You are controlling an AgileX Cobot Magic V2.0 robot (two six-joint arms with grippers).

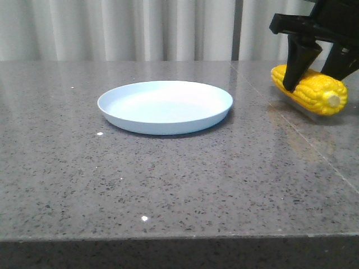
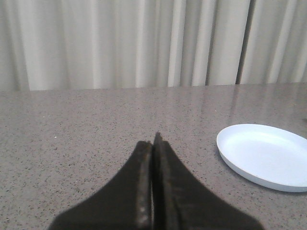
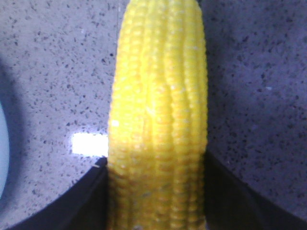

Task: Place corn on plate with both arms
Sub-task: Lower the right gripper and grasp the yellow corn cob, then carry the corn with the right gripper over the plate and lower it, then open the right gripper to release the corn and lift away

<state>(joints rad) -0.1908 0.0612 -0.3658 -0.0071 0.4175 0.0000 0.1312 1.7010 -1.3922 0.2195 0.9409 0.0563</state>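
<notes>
The bright yellow corn cob with rows of kernels and a pale round stub end (image 1: 310, 89) sits at the far right of the front view, clamped across its middle by the right end effector (image 1: 307, 78), whose black fingers (image 1: 295, 64) press on both flanks of the cob in the right wrist view; it is lifted well clear of the speckled grey stone worktop (image 1: 168, 179). The round, shallow, pale blue plate with a low raised rim (image 1: 165, 106) lies well apart from it, toward the centre, and holds nothing yet. The step in hand looks like the carry toward the plate, so the sensible way is to keep the cob level, clear the rim with some margin, and bring the stub end in over the plate's middle (a cob is round and will roll if dropped onto a sloped edge). Lower until it rests before letting go. The left end effector (image 2: 153, 139) waits with its fingers pressed fully together, gripping nothing, near the plate's other side, and should stay out of the incoming path.
</notes>
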